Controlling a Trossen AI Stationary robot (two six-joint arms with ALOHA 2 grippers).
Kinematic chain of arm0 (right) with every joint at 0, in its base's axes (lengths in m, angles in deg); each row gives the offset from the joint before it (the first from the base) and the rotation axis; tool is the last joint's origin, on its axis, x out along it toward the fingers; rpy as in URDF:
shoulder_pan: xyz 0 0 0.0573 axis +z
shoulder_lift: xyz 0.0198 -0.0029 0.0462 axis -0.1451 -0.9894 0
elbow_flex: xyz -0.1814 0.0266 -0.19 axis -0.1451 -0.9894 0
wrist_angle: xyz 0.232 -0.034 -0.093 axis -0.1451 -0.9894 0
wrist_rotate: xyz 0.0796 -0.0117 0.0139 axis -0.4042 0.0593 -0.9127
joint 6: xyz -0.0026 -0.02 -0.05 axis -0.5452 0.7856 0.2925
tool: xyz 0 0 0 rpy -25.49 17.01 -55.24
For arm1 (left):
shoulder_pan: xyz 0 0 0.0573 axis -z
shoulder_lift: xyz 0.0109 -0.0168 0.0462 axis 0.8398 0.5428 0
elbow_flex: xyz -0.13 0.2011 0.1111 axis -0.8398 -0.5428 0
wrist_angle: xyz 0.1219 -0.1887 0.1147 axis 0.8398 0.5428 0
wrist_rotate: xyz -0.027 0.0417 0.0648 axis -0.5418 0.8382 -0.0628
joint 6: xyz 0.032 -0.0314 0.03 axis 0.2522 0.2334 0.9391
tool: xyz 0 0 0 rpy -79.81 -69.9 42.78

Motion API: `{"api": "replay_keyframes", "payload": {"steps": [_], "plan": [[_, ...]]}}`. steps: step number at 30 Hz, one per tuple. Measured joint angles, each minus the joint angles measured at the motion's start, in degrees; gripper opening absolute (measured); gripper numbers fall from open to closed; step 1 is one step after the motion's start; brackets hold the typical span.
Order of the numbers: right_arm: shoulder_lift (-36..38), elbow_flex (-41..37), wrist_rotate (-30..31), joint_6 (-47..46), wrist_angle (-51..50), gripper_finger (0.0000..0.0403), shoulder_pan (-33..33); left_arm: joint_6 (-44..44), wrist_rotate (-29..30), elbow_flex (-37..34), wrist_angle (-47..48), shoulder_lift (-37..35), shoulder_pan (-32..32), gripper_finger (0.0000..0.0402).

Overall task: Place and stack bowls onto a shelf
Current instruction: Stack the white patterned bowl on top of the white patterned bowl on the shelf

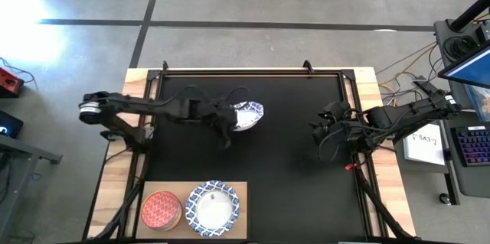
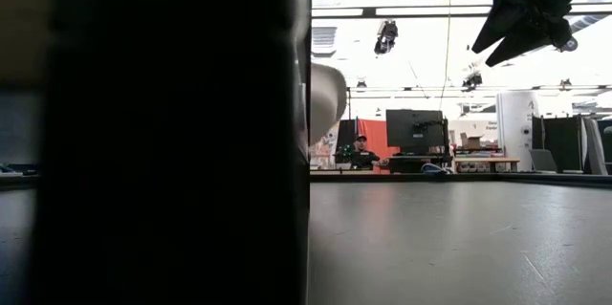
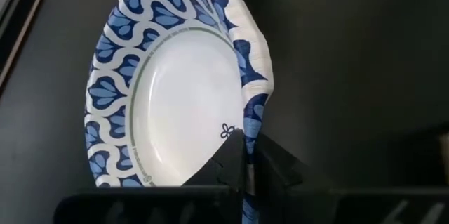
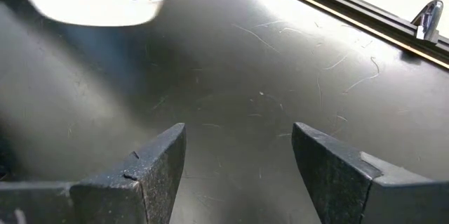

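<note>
A white bowl with a blue patterned rim (image 1: 249,114) hangs above the middle of the black mat, and my left gripper (image 1: 232,119) is shut on it. In the left wrist view the bowl (image 3: 175,90) stands tilted on edge, its inside facing the camera. The low view shows only a white sliver of the bowl (image 2: 326,99) beside the dark left arm. My right gripper (image 1: 323,127) hovers open over the mat's right part, touching nothing. The light-wood shelf (image 1: 242,229) lies at the near edge; a red-pink bowl (image 1: 161,210) and another white-and-blue bowl (image 1: 213,207) rest on it. My left gripper (image 3: 244,140) pinches the bowl's patterned rim (image 3: 254,108) between its two fingers, one finger (image 3: 223,162) on the inner side and one on the outer. The fingers come slanting down from the table's left. The rim is bent in beside the fingers. The bowl is lifted clear of the mat, tilted.
The black mat (image 1: 291,175) has a raised frame along its edges, with wood strips (image 1: 366,83) outside it. A metal clamp (image 4: 428,17) sits on the frame in the right wrist view. Beyond the table a person sits at a desk (image 2: 361,157).
</note>
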Motion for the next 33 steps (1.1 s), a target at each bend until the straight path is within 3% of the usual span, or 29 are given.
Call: {"api": "replay_keyframes", "payload": {"steps": [6, 12, 17, 25, 33], "plan": [[0.0, 0.0, 0.0, 0.0, 0.0, 0.0249, 0.0, -6.1, 0.9, 0.0, 4.4, -7.0, 6.2, 0.0000], [0.0, 0.0, 0.0, 0.0, 0.0, 0.0249, 0.0, -14.9, 9.8, 0.0, 14.4, -12.4, 12.6, 0.0000], [0.0, 0.0, 0.0, 0.0, 0.0, 0.0249, 0.0, -22.4, 10.2, 0.0, 18.6, -15.1, 19.2, 0.0000], [0.0, 0.0, 0.0, 0.0, 0.0, 0.0249, 0.0, -31.0, 10.7, 0.0, 18.7, -14.5, 31.7, 0.0000], [0.0, 0.0, 0.0, 0.0, 0.0, 0.0249, 0.0, -34.6, 18.2, 2.0, 18.6, -14.1, 42.4, 0.0000]]}}
